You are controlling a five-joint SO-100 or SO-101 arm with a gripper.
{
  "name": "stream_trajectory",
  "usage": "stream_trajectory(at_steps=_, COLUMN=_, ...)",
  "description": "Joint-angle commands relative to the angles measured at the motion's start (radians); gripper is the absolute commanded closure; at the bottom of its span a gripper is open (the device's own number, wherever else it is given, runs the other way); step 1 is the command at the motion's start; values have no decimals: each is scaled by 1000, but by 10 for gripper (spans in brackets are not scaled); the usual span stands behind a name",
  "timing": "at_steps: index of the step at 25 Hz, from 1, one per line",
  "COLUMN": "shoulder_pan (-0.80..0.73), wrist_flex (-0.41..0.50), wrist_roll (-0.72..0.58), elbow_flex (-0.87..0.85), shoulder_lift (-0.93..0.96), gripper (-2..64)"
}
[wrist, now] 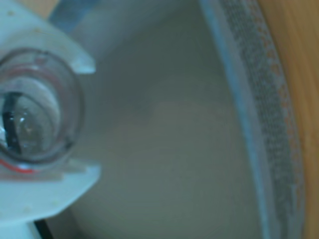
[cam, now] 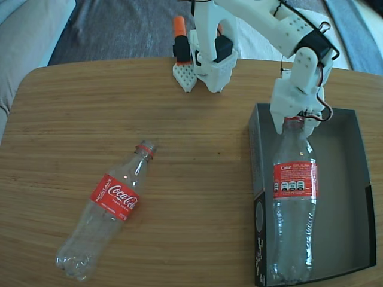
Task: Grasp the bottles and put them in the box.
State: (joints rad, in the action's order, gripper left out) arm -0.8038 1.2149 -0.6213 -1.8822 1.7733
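While one bottle is lying lengthwise in the box, along its left wall in the fixed view, the white claw is clamping its neck. That bottle's open mouth is pointing toward the far end of the box, base toward the near end. In the wrist view, the mouth is sitting between the claw's fingers. A second bottle is lying on the bench, left of the box, mouth pointing up-right, base down-left.
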Motion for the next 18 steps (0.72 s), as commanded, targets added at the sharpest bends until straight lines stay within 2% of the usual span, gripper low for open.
stream_trajectory(at_steps=1, shoulder_pan=-3, wrist_flex=12, wrist_roll=-3, elbow_flex=38, shoulder_lift=74, gripper=310)
stream_trajectory(at_steps=3, shoulder_pan=-2, wrist_flex=25, wrist_roll=-8, elbow_flex=35, shoulder_lift=84, gripper=284)
stream_trajectory(at_steps=9, shoulder_pan=32, wrist_flex=28, wrist_roll=-9, elbow_flex=41, shoulder_lift=100, gripper=282)
stream_trajectory(at_steps=13, shoulder_pan=123, wrist_flex=34, wrist_roll=-8, elbow_flex=138, shoulder_lift=100, gripper=282)
stream_trajectory(at_steps=18, shoulder_pan=236, wrist_flex=101, wrist_roll=-8, elbow_flex=290, shoulder_lift=87, gripper=282)
